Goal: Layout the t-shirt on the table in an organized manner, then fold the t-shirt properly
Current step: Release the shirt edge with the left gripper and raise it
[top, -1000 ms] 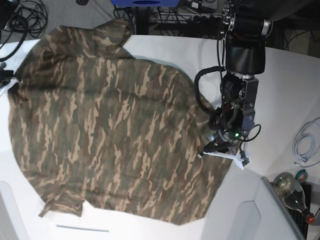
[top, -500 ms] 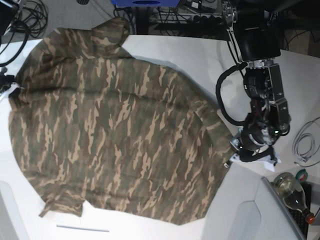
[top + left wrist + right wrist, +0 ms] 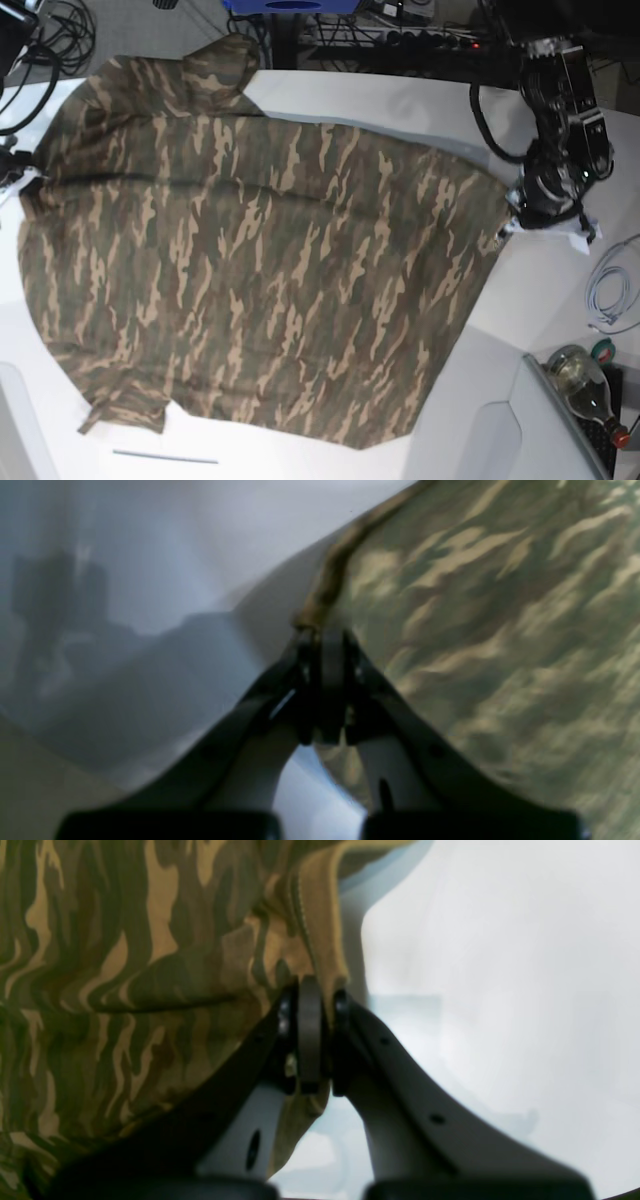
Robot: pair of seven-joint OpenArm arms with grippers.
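Left claw [image 3: 512, 222] is clamped on the shirt [image 3: 240, 250] edge at the right of the base view, jaws pinched tight on the hem in its wrist view [image 3: 320, 630]. Right claw [image 3: 312, 990] is likewise closed on a tan-edged fold of the cloth, at the far-left edge of the base view. Shirt lies spread across the white tabletop [image 3: 400, 110], camo side up, stretched between both claws. Cable coil [image 3: 608, 290] and bottle [image 3: 585, 385] sit right of it.

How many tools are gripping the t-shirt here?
2. The left tool pinches the t-shirt at its edge on the base view's right; the right tool pinches a tan hem at that view's left edge, mostly out of frame there.
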